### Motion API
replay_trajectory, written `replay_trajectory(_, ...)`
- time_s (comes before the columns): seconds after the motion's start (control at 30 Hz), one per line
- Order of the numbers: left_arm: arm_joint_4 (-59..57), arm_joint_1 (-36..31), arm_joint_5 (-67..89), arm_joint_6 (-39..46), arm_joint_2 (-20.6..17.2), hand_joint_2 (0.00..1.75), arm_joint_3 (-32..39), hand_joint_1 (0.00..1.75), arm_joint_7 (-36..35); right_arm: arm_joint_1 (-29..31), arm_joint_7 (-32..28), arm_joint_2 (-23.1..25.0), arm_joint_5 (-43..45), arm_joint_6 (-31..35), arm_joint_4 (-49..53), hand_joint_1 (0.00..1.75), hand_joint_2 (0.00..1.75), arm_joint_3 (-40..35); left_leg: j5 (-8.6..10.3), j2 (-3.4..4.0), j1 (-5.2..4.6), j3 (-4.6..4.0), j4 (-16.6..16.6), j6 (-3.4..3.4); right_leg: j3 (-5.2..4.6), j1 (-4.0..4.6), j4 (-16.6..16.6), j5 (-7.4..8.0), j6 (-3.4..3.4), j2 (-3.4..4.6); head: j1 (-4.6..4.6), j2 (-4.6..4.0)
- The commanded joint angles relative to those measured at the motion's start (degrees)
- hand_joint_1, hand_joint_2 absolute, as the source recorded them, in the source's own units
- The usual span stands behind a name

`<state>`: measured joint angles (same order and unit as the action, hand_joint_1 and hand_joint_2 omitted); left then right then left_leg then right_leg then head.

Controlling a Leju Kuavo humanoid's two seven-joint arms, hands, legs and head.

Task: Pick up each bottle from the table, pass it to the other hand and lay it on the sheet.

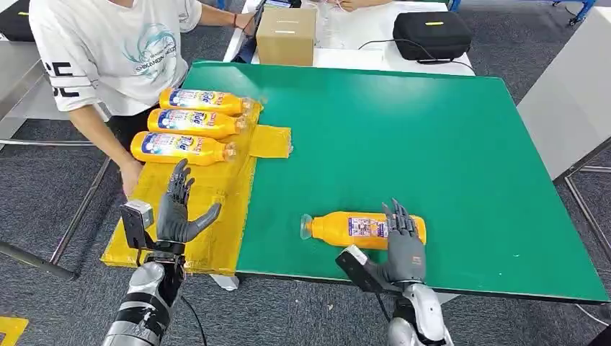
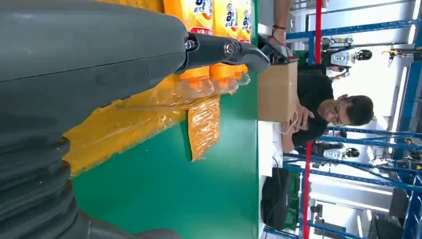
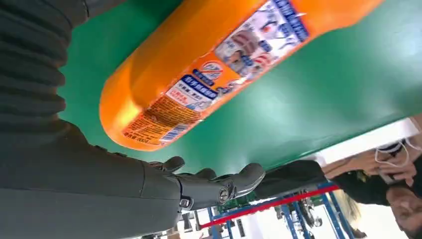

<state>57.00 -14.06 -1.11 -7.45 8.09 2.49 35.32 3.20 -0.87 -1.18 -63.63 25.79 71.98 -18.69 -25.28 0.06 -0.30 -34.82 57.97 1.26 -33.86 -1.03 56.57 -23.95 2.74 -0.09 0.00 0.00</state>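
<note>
An orange bottle (image 1: 346,228) (image 3: 209,69) lies on its side on the green table (image 1: 447,144), cap to the left, near the front edge. My right hand (image 1: 403,245) (image 3: 99,189) hovers over its base end with fingers straight and spread, not closed around it. Three more orange bottles (image 1: 205,101) (image 1: 194,122) (image 1: 180,148) lie side by side on the far part of the yellow sheet (image 1: 209,194) (image 2: 124,129). My left hand (image 1: 176,209) (image 2: 89,64) is raised over the near part of the sheet, fingers apart, holding nothing.
A person in a white shirt (image 1: 108,43) stands at the table's left, one hand (image 1: 131,176) at the sheet's left edge. A cardboard box (image 1: 286,36) and a black case (image 1: 432,34) sit on the white table behind. Another person sits beyond.
</note>
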Motion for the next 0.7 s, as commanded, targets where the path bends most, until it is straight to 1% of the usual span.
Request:
replay_trajectory(0.03, -4.70, -3.02, -0.04, -1.22, 0.19, 1.75, 1.34, 0.00, -0.29, 4.35, 0.95, -2.83, 1.46, -5.35, -7.46, 0.00, 1.75, -0.10, -0.05, 0.00, 0.05, 0.20, -0.05, -0.06, 0.21, 0.05, -0.08, -0.03, -0.08, 0.01, 0.00, 0.00)
replay_trajectory(0.07, -5.14, -3.32, -0.16, -1.92, 0.09, 1.75, 1.42, 0.00, -0.15, 5.19, 0.70, -3.38, 3.56, -8.16, -8.86, 0.00, 1.75, 0.02, -0.03, 0.00, 0.03, 0.14, -0.04, -0.05, 0.16, 0.03, -0.06, -0.02, -0.06, 0.00, 0.00, 0.00)
replay_trajectory(0.1, -5.53, -3.54, -0.23, -2.37, 0.05, 1.75, 1.57, 0.00, -0.07, 5.97, 0.73, -3.99, 3.61, -8.83, -10.14, 0.00, 1.75, -0.30, -0.07, -0.01, 0.09, 0.28, -0.04, -0.09, 0.32, 0.09, -0.10, -0.05, -0.11, -0.01, 0.00, 0.00)
replay_trajectory(0.13, -5.80, -3.69, -0.14, -2.61, 0.01, 1.75, 1.66, 0.00, 0.09, 6.79, 0.48, -4.27, 4.77, -10.83, -11.58, 0.00, 1.75, -0.31, -0.02, -0.01, 0.04, 0.17, -0.05, -0.06, 0.19, 0.04, -0.07, -0.02, -0.07, 0.00, 0.00, 0.00)
replay_trajectory(0.17, -5.84, -3.71, -0.13, -2.63, -0.02, 1.75, 1.67, 0.00, 0.12, 6.97, 0.36, -4.44, 4.95, -11.02, -11.78, 0.00, 1.75, -0.19, -0.01, 0.01, 0.03, 0.12, -0.03, -0.04, 0.13, 0.03, -0.06, 0.00, -0.05, 0.01, 0.00, 0.00)
replay_trajectory(0.2, -6.30, -3.96, -0.05, -3.33, -0.12, 1.75, 1.63, 0.00, 0.37, 7.90, -0.05, -4.93, 5.82, -13.17, -13.43, 0.00, 1.75, -0.59, -0.03, 0.00, 0.06, 0.21, -0.04, -0.07, 0.23, 0.06, -0.08, -0.01, -0.09, 0.01, 0.00, 0.00)
replay_trajectory(0.23, -6.56, -4.11, -0.01, -3.42, -0.11, 1.75, 1.72, 0.00, 0.43, 8.37, -0.06, -5.37, 5.91, -13.62, -13.98, 0.00, 1.75, -0.74, -0.04, 0.00, 0.09, 0.31, -0.07, -0.09, 0.36, 0.09, -0.14, -0.01, -0.12, 0.00, 0.00, 0.00)
replay_trajectory(0.3, -7.64, -4.68, -0.16, -4.43, -0.10, 1.75, 2.02, 0.00, 0.77, 10.96, 0.11, -6.37, 5.50, -16.27, -17.41, 0.00, 1.75, -2.23, 0.00, -0.03, 0.04, 0.18, -0.06, -0.05, 0.22, 0.04, -0.09, 0.00, -0.07, -0.03, 0.00, 0.00)
replay_trajectory(0.37, -8.97, -5.28, -0.17, -5.31, -0.06, 1.75, 2.61, 0.00, 1.14, 14.34, -0.81, -7.29, 4.64, -17.77, -21.31, 0.00, 1.75, -4.74, -0.02, -0.04, 0.10, 0.33, -0.06, -0.08, 0.40, 0.11, -0.15, 0.00, -0.13, -0.03, 0.02, 0.00)
replay_trajectory(0.43, -9.63, -5.51, -0.28, -5.80, -0.08, 1.75, 3.04, 0.00, 1.44, 16.11, -1.05, -7.48, 4.26, -18.31, -22.78, 0.00, 1.75, -5.87, -0.01, 0.06, 0.09, 0.37, -0.06, -0.06, 0.40, 0.09, -0.13, 0.03, -0.11, 0.07, 0.00, 0.00)
replay_trajectory(0.53, -9.63, -5.51, -0.28, -5.80, -0.08, 1.75, 3.04, 0.00, 1.44, 16.11, -1.05, -7.48, 4.26, -18.31, -22.78, 0.00, 1.75, -5.87, 0.03, -0.02, 0.06, 0.38, -0.06, -0.03, 0.40, 0.06, -0.11, 0.03, -0.07, -0.03, 0.00, 0.00)
replay_trajectory(0.6, -9.80, -5.57, -0.43, -6.15, -0.07, 1.75, 3.24, 0.00, 1.47, 16.28, -0.98, -7.58, 3.70, -18.23, -22.81, 0.00, 1.75, -6.70, 0.02, -0.05, 0.08, 0.53, -0.05, -0.04, 0.58, 0.08, -0.13, 0.02, -0.07, -0.07, 0.02, 0.00)
replay_trajectory(0.67, -10.44, -5.91, -0.76, -7.26, -0.03, 1.75, 3.77, 0.00, 1.57, 18.54, -0.98, -7.92, 3.42, -19.74, -24.65, 0.00, 1.75, -8.94, 0.01, -0.06, 0.11, 0.61, -0.05, -0.11, 0.69, 0.12, -0.15, 0.02, -0.16, -0.06, 0.02, 0.00)
replay_trajectory(0.7, -10.61, -6.01, -0.61, -7.06, -0.02, 1.75, 3.85, 0.00, 1.61, 19.26, -1.05, -7.93, 3.10, -19.83, -25.19, 0.00, 1.75, -9.50, 0.01, 0.04, 0.07, 0.56, -0.03, -0.06, 0.60, 0.07, -0.10, 0.04, -0.10, 0.03, 0.02, 0.00)
